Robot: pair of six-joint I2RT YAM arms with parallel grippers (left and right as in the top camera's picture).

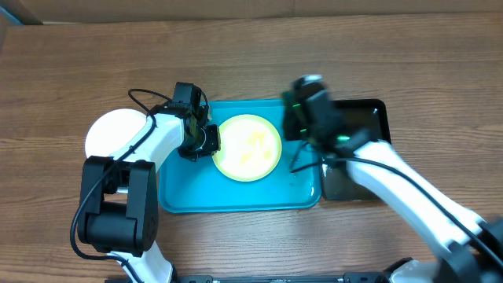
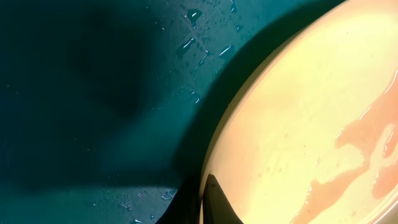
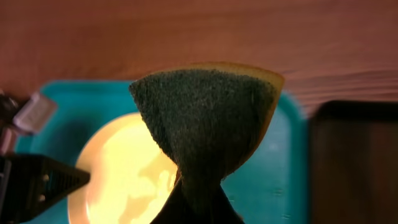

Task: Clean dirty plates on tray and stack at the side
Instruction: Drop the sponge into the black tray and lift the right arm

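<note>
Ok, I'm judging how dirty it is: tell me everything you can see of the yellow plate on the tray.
The plate is round, flat and pale yellow-green, glossy like plastic, with a low raised rim. Wet-looking orange smears run across its middle. It lies flat on the blue tray, about mid-width, nearer the far edge. The left gripper is shut on its left rim. The sponge, pinched in the right gripper, hangs clear of it.

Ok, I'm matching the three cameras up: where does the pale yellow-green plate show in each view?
Overhead: the plate lies mid-picture on the turquoise tray.
Left wrist: the plate fills the right half.
Right wrist: the plate is lower left, partly behind the sponge.
Shared landmark: the turquoise tray under it, in all three.
</note>
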